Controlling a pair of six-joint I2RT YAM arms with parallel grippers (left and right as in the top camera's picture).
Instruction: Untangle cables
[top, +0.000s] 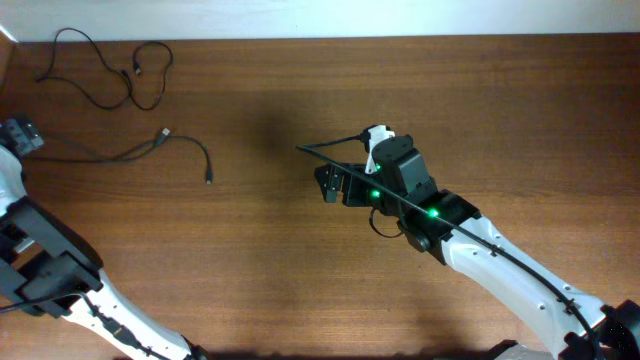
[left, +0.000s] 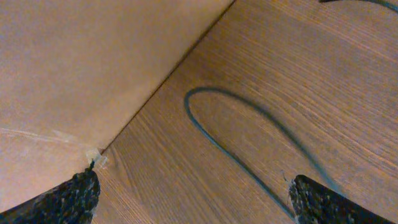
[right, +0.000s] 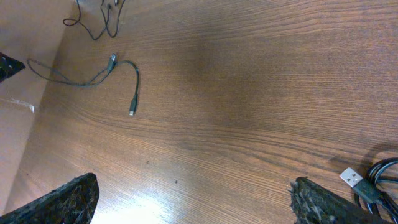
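Standing wide apart, the fingers of the left gripper (left: 193, 202) are seen low over the desk (left: 311, 62) near its left edge, with nothing clamped. A bend of one cable (left: 200, 91) is laid flat on the wood between them. Its two plug ends are stretched out toward the middle. A second cable (top: 133, 72) is sprawled in loose loops at the far left corner, apart from the first. The right gripper (right: 196, 202) is held open and empty at mid-desk. A third cable (right: 352, 178), silver plug showing, is bunched just beside its right finger.
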